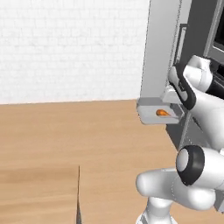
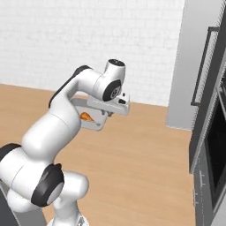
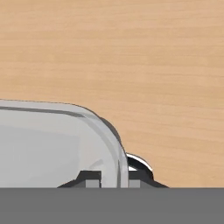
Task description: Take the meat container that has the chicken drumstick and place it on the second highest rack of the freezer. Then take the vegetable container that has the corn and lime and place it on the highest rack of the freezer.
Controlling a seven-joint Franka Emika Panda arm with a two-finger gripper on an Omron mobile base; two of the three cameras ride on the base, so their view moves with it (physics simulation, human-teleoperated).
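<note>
One meat container point(image 1: 158, 114) is in play, a pale grey tray held in the air above the wooden floor point(image 1: 87, 135), and one chicken drumstick point(image 1: 162, 113) lies inside it as a small orange shape. In the left base view the tray hangs just in front of the lower edge of the tall grey freezer point(image 1: 159, 48), with the robot's white arm point(image 1: 197, 127) to its right covering part of the tray's far end. In the right base view the same tray sits under the wrist, the drumstick showing beneath the arm's forearm, while the freezer point(image 2: 185, 66) stands well apart at the right, next to one black-windowed oven point(image 2: 216, 145). The hand view shows the gripper point(image 3: 111, 178) closed on the container's rim point(image 3: 118, 162), one dark fingertip on each side of the thin wall.
</note>
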